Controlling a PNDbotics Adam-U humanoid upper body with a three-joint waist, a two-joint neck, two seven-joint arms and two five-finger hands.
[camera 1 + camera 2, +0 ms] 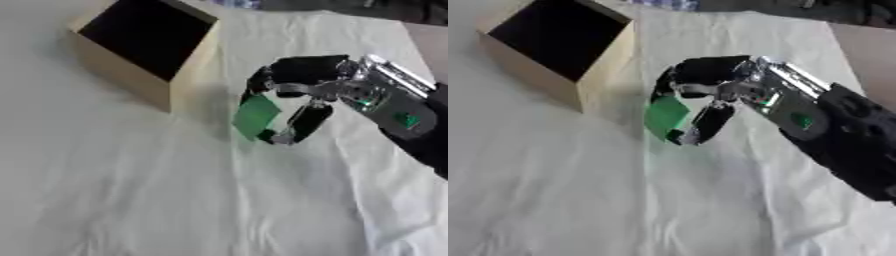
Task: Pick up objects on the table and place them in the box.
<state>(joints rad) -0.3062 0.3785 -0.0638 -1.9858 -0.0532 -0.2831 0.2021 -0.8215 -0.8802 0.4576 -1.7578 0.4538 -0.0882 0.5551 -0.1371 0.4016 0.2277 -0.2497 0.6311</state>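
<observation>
The right hand point(302, 92) is reaching in from the right, fingers and thumb curling around a green cube point(255, 116). The cube is hanging tilted above the white cloth point(175, 200), just beside the open wooden box point(131, 75).

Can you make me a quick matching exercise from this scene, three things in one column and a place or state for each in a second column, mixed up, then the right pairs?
Things:
1. box
2. green cube
3. right hand

Places or states:
A. pinched between fingers and thumb, off the cloth
B. open on top, dark inside, at the far left
C. curled, reaching in from the right

Pairs: 1-B, 2-A, 3-C
</observation>
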